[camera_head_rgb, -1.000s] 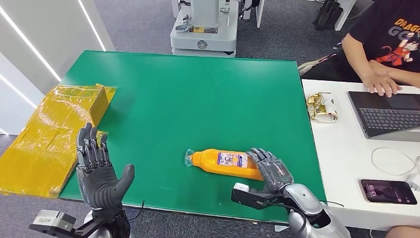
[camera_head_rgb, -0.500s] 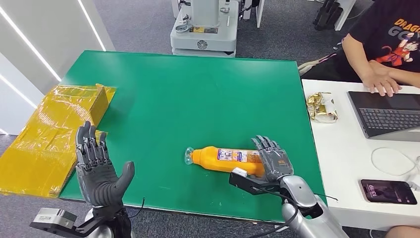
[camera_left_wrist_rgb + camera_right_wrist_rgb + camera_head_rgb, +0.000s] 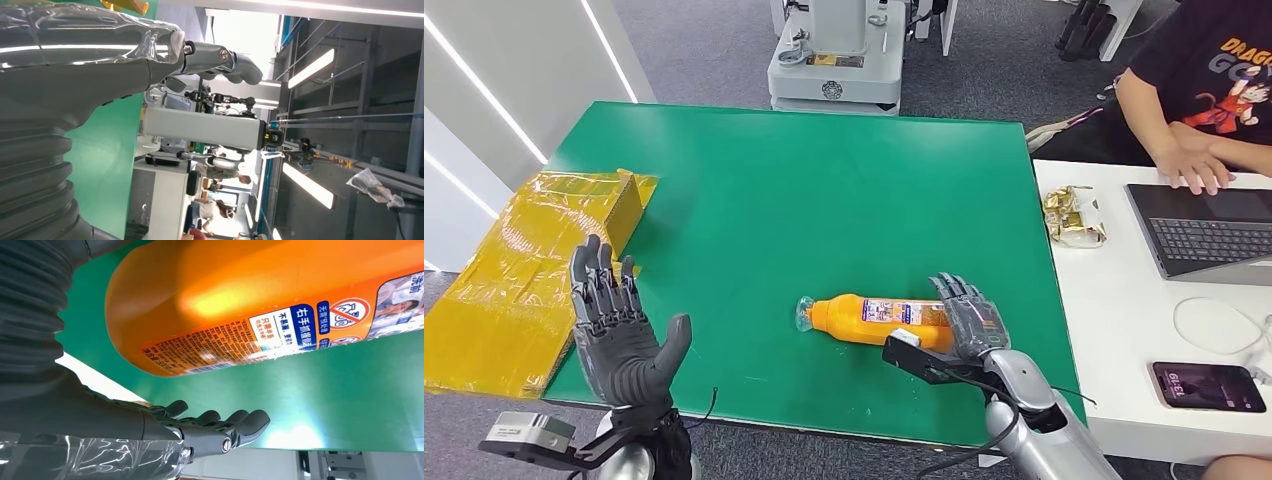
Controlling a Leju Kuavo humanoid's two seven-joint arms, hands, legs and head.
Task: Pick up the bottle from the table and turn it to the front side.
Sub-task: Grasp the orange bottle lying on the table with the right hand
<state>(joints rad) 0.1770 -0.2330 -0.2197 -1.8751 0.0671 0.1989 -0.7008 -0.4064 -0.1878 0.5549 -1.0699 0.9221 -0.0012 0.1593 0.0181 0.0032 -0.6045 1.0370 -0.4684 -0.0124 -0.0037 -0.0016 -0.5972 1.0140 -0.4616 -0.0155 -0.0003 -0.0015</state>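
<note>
An orange bottle (image 3: pixel 864 320) with a clear cap and a printed label lies on its side on the green table (image 3: pixel 824 190), cap pointing left. My right hand (image 3: pixel 969 322) sits at its base end, fingers stretched out along the far side and thumb on the near side. In the right wrist view the bottle (image 3: pixel 250 305) is very close, with a strip of green between it and the straight fingers (image 3: pixel 220 427), so the hand does not grip it. My left hand (image 3: pixel 619 340) is raised over the table's front left corner, fingers spread and empty; its fingers (image 3: pixel 220 60) also show in the left wrist view.
A flattened yellow carton (image 3: pixel 514 290) hangs off the table's left edge. To the right, a white desk holds a laptop (image 3: pixel 1204 235), a phone (image 3: pixel 1209 387) and a snack packet (image 3: pixel 1074 215), and a person (image 3: pixel 1204 90) sits there. A grey machine base (image 3: pixel 839 55) stands beyond the table.
My right hand has pushed forward around the bottle's base end, and the bottle has swung slightly to lie more level. My left hand has drifted a little left.
</note>
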